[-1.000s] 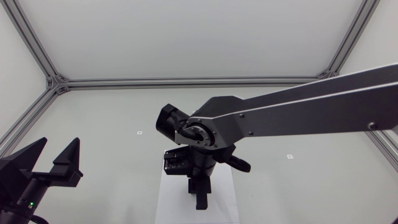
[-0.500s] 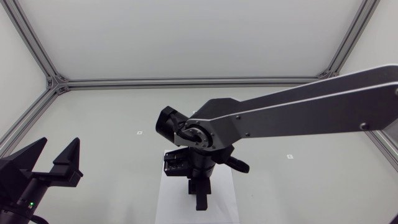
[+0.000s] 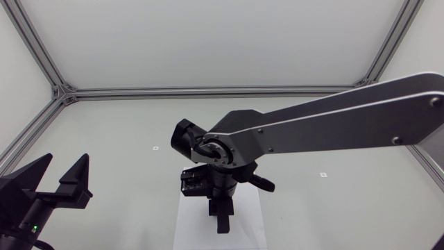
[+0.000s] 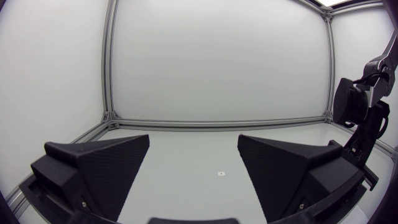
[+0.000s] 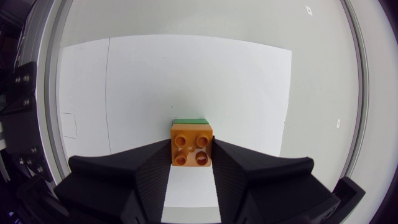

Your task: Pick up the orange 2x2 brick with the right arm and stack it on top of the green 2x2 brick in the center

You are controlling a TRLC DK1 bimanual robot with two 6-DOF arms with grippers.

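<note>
The matte, wedge-fingered right gripper point(image 5: 191, 147) pinches a glossy orange four-stud brick point(image 5: 191, 142). A green brick point(image 5: 190, 121) edges out just beyond it, over smooth white paper point(image 5: 236, 81). The left gripper point(image 4: 193, 148) is spread.

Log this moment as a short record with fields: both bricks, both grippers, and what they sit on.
orange brick: studs up, held between the right gripper's fingers, over the white sheet
green brick: only one edge shows, just beneath the orange brick; whether they are pressed together cannot be told
right gripper: shut on the orange brick, one finger on each of two opposite sides
left gripper: open, empty, at the table's left side, apart from the bricks
white sheet: flat on the table, near its middle
</note>
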